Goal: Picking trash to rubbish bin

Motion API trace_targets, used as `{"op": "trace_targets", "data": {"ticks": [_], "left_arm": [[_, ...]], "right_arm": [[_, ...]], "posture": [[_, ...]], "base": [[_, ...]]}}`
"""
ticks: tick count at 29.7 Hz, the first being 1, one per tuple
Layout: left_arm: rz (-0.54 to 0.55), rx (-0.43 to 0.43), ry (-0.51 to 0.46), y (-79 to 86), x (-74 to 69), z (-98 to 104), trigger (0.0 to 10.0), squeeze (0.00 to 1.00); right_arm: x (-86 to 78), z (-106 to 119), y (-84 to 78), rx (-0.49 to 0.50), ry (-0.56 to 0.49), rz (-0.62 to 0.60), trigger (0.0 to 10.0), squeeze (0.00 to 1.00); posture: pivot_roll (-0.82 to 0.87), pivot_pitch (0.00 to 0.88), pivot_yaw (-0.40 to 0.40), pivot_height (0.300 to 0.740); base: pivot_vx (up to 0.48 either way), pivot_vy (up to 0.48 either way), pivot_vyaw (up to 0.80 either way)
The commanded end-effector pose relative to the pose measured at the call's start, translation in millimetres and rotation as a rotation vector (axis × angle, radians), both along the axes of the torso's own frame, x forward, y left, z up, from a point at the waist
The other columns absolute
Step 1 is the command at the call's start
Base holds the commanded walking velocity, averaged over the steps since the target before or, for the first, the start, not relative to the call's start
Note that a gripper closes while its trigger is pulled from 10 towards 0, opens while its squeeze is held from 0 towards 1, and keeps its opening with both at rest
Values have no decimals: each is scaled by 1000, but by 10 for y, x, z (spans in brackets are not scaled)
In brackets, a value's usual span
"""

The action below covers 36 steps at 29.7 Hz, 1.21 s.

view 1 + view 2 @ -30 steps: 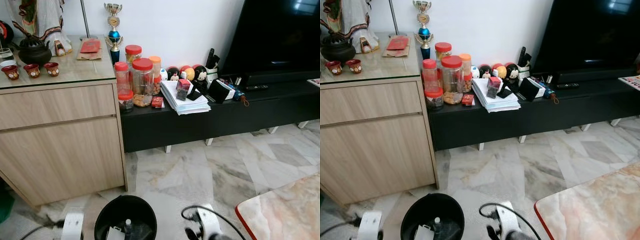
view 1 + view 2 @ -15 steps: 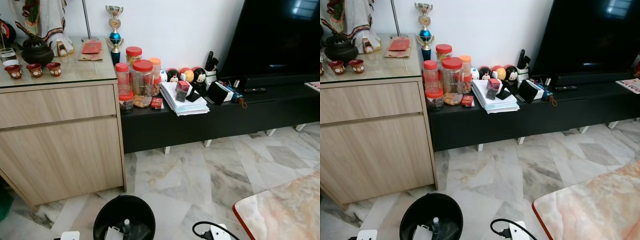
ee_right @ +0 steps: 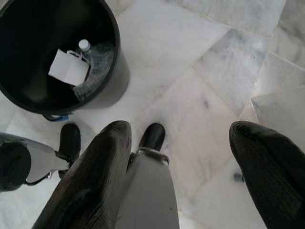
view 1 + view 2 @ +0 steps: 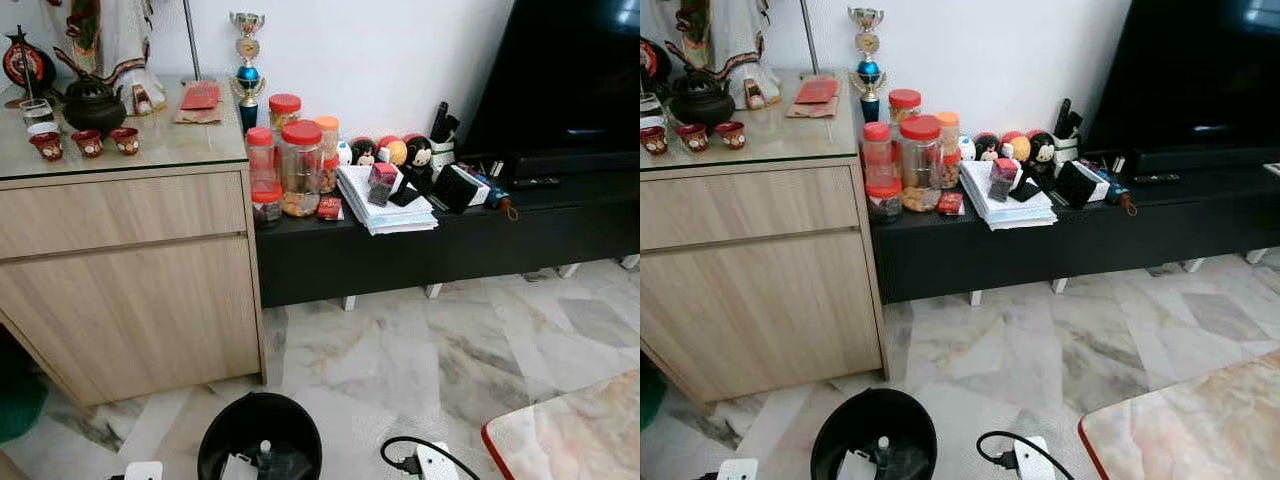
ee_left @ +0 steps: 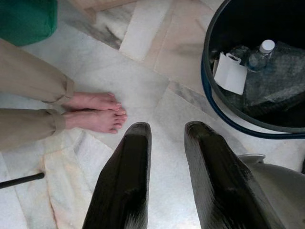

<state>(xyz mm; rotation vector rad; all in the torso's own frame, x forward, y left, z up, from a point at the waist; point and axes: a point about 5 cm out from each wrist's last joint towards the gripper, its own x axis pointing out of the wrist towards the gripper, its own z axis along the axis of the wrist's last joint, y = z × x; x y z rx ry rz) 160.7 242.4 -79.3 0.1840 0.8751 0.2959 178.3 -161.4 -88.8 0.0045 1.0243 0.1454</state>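
A round black rubbish bin (image 4: 260, 440) stands on the marble floor just in front of me. Inside it lie a clear plastic bottle (image 3: 97, 59) and a white carton (image 3: 68, 67). My left gripper (image 5: 168, 131) hangs beside the bin above the floor, open by a narrow gap with nothing between its fingers. On the bin's other side my right gripper (image 3: 181, 129) hangs wide open and empty. The two wrists (image 4: 143, 470) (image 4: 435, 462) show at the bottom edge of the eye views, either side of the bin.
A person's bare feet (image 5: 95, 112) stand on the floor near my left gripper. A wooden cabinet (image 4: 130, 280) with a tea set is at the left, and a black TV bench (image 4: 450, 235) carries jars and papers. A marble table corner (image 4: 570, 440) juts in at the lower right.
Both arms have sunk lower, so less of them shows at the bottom edge. The camera has shifted, so the scene sits further right.
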Motion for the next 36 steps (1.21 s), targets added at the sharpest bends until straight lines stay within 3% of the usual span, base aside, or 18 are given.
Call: {"op": "trace_targets", "data": {"ticks": [1,15,36], "left_arm": [[-13,-4,-1,-33,6,-6,10000,0],[-15,-10,3,-33,-24,-18,10000,0],[-6,-17,1,-47,-28,-23,10000,0]], "right_arm": [[-10,-3,-20,2,-2,-19,10000,0],[-59,-25,-13,6,10,-17,10000,0],[-40,-18,11,16,6,-24,10000,0]], "posture": [[43,0,-78,740],[44,0,-77,740],[45,0,-84,740]], "base": [[0,0,0],[0,0,0],[-305,0,0]]}}
